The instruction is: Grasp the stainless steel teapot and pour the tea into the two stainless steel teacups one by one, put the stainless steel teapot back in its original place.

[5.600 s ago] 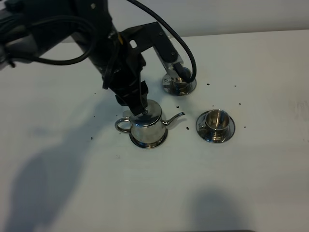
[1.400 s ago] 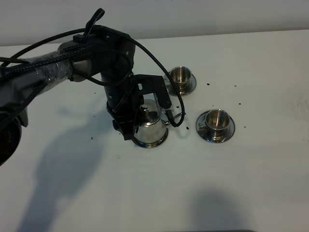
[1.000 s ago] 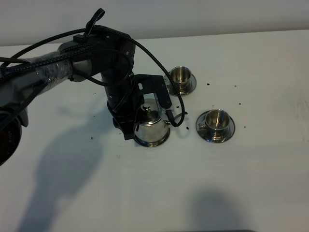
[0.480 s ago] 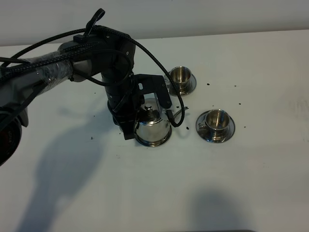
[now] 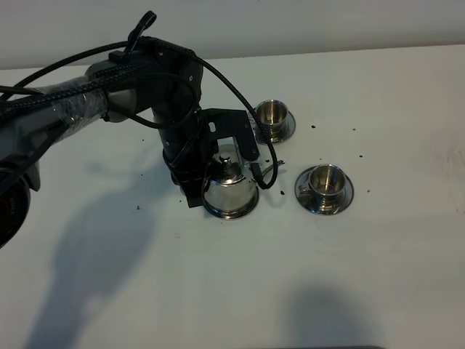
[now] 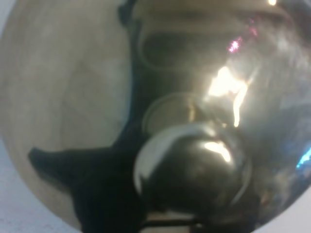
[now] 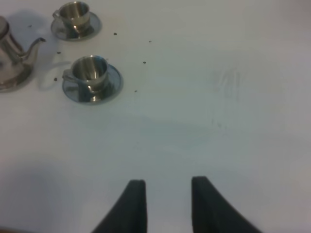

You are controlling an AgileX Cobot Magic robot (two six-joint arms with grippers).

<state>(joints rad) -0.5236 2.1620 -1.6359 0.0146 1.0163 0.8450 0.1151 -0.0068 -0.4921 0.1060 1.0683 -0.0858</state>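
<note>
The white table (image 5: pixel 363 276) is dotted with black specks (image 5: pixel 314 127), mostly around the cups. Two steel teacups sit on their saucers. The far teacup (image 5: pixel 271 115) is behind the pot and the nearer teacup (image 5: pixel 325 182) is off to the pot's right, both well apart from it.

The stainless steel teapot (image 5: pixel 232 190) is left of middle and about upright. Its handle-to-spout line runs left to right, and the thin spout (image 5: pixel 270 169) aims right, at the gap between the cups.

The left arm's wrist crowds the pot's left flank. A black cable (image 5: pixel 270 156) loops down just beside the spout.

The left gripper (image 5: pixel 195 192) is clamped tight at the handle side, with the loop handle hidden beneath it. From its wrist the pot's lid fills the view.

The right gripper (image 7: pixel 168 187) hangs over bare table far to the right. Its jaws are narrow and hold nothing.
</note>
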